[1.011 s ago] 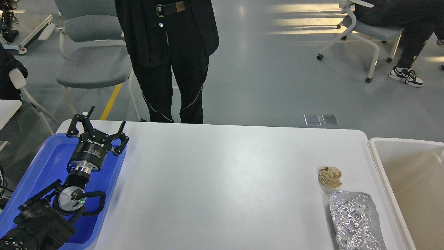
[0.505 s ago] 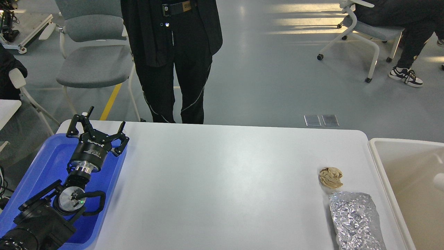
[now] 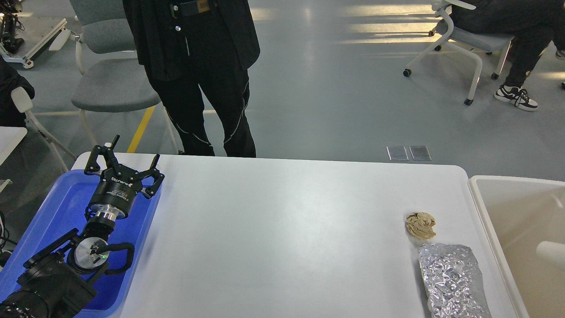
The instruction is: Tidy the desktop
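Note:
The white desktop fills the middle of the head view. A crumpled beige paper wad lies near its right edge. A crumpled sheet of silver foil lies just in front of the wad, reaching the bottom of the view. My left gripper is open and empty. It hovers over the far right corner of the blue tray at the left, far from both scraps. My right gripper is out of view.
A cream-white bin stands against the desktop's right edge; a white rounded object shows inside it at the view's right border. A person in black stands behind the table's far edge. Chairs stand behind.
The person behind the table has stepped to the left. A white object has appeared in the bin and moved lower and further in. My left arm has not moved.

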`<action>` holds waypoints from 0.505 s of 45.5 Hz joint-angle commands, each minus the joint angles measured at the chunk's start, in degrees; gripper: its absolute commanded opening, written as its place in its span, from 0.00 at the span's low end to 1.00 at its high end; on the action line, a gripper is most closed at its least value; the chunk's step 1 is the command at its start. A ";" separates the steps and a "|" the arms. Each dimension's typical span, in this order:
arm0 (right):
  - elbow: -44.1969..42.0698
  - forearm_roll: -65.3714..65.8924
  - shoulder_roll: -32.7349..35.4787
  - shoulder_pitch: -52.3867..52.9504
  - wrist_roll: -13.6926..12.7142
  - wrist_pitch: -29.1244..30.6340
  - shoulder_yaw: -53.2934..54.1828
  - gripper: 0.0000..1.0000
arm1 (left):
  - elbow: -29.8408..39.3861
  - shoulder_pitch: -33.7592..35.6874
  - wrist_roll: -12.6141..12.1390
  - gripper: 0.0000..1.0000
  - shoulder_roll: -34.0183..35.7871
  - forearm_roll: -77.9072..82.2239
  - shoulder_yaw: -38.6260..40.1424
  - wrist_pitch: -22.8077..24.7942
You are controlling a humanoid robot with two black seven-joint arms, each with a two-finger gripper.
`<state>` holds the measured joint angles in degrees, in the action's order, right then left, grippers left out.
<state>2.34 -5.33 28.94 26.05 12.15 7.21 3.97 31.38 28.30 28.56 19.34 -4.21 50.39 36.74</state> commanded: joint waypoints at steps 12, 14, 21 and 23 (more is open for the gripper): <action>-1.55 -0.03 -0.91 1.11 -0.90 -2.98 2.27 1.00 | 0.00 0.00 0.00 1.00 0.00 0.08 -0.03 0.00; -1.81 -0.03 -0.99 1.11 -0.90 -4.83 2.27 1.00 | 0.00 0.00 0.00 1.00 0.00 0.00 -0.03 0.00; -1.90 -0.03 -1.43 1.46 -0.90 -5.80 2.19 1.00 | 0.00 0.00 0.00 1.00 0.00 0.08 -0.03 0.00; -1.81 -0.03 -1.52 2.25 -0.90 -5.80 2.10 1.00 | 0.00 0.00 0.00 1.00 0.00 0.08 -0.03 0.00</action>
<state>0.90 -5.38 27.86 27.06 11.36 3.38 5.87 31.38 28.30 28.56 19.34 -4.16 50.36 36.74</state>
